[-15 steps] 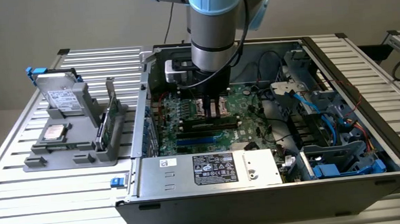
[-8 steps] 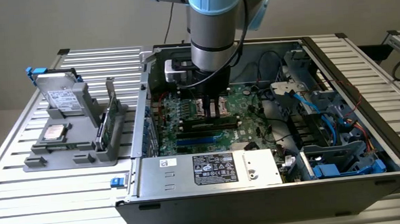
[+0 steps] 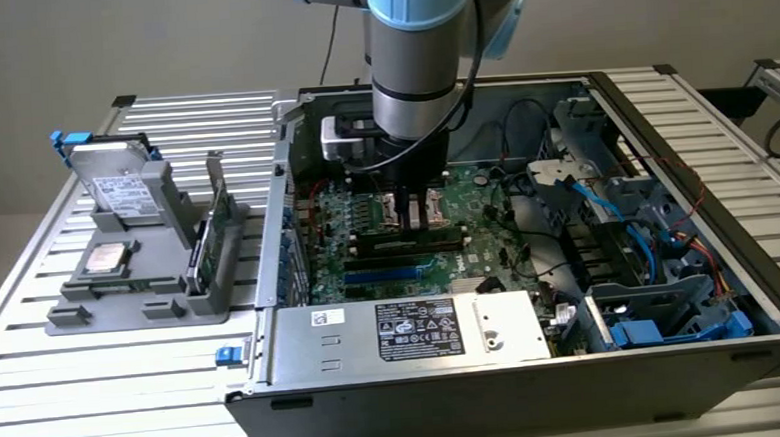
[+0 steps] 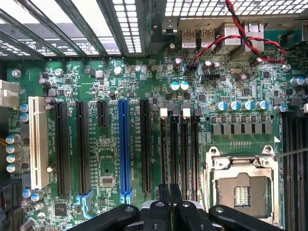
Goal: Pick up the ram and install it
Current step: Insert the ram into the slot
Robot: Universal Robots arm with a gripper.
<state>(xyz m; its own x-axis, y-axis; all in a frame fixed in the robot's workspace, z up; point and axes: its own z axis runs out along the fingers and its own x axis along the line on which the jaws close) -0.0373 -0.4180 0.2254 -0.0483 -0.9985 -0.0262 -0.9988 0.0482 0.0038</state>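
Note:
The ram [image 3: 203,250] is a thin dark-green stick in my gripper, at the memory slots inside the computer case. My gripper [image 3: 413,217] hangs inside the open case, low over the green motherboard [image 3: 489,198], holding the ram. In the wrist view the gripper [image 4: 169,193] has its two black fingertips [image 4: 164,197] closed on the thin ram, seen edge-on between them. They sit just above the black memory slots [image 4: 179,144], which have white clips, beside the bare CPU socket [image 4: 240,185].
A silver hard drive [image 3: 124,192] and a square chip [image 3: 104,258] share the holder block. Inside the case are a power supply [image 3: 410,333], blue and black cables [image 3: 631,236] and drive cages at the exterior view's right. A blue slot [image 4: 124,144] and black expansion slots lie beside the memory slots.

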